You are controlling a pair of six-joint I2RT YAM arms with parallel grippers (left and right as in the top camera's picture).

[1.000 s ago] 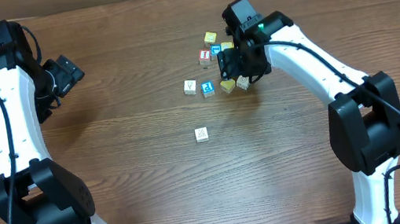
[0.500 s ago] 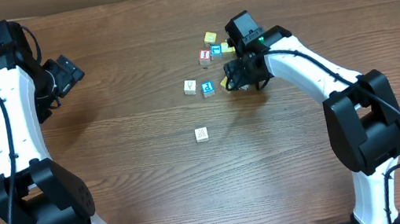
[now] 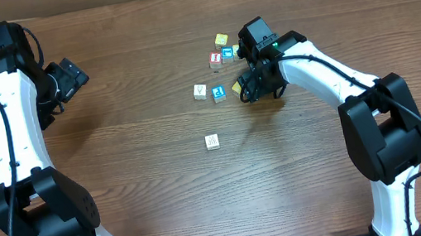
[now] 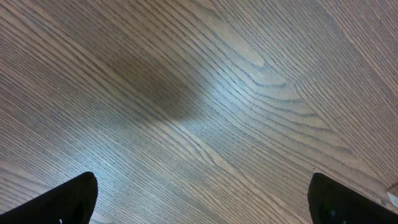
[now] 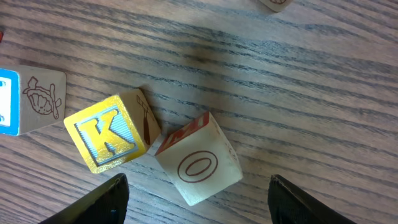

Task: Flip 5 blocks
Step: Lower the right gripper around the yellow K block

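In the right wrist view a white block with a red O [image 5: 199, 160] lies on the wood between the fingers of my right gripper [image 5: 198, 190], which is open and touches nothing. A yellow K block [image 5: 111, 138] leans against its left corner. Further left is a block with a blue face and a drawing [image 5: 31, 99]. From overhead, my right gripper [image 3: 256, 86] hides the O block; the yellow block [image 3: 236, 87] peeks out beside it. A blue block [image 3: 218, 93] and a white block [image 3: 201, 92] sit to its left, another white block [image 3: 212, 142] nearer the front. My left gripper [image 3: 71, 78] [image 4: 202, 199] hangs open over bare wood.
Behind the right gripper lie a red-topped cube [image 3: 216, 58], a blue one [image 3: 227, 53] and a yellowish one [image 3: 221, 40]. The edge of another block [image 5: 277, 3] shows at the top of the right wrist view. The wooden table [image 3: 134, 163] stretches to all sides.
The right gripper has moved toward the table's front, from behind the yellow and white blocks to over them, covering the white one. The left arm has not moved.
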